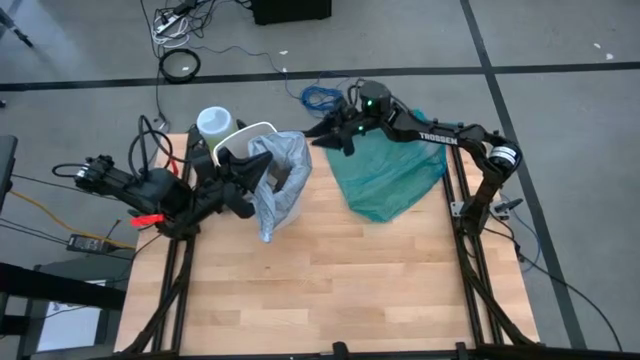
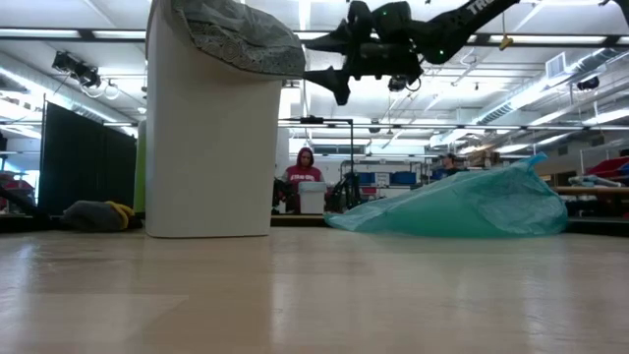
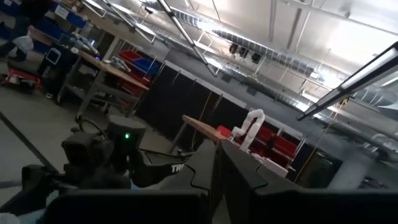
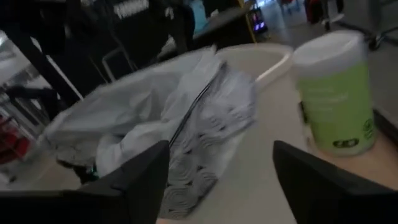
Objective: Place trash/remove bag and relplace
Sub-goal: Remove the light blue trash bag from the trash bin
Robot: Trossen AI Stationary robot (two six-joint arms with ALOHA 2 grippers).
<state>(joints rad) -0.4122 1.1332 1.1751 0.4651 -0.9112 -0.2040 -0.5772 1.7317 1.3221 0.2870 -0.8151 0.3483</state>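
Right end effector (image 1: 322, 137) spread open above the bin's (image 2: 208, 147) right rim — bag (image 1: 279, 180) draped over the bin at far left of the bench (image 1: 330, 290). Left end effector (image 1: 243, 172) closed on nothing. Best to seat the liner evenly around the rim — no slack.

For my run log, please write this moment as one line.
bin liner: draped over bin rim | right end effector: open, above rim | left end effector: closed, empty | teal bag: on table
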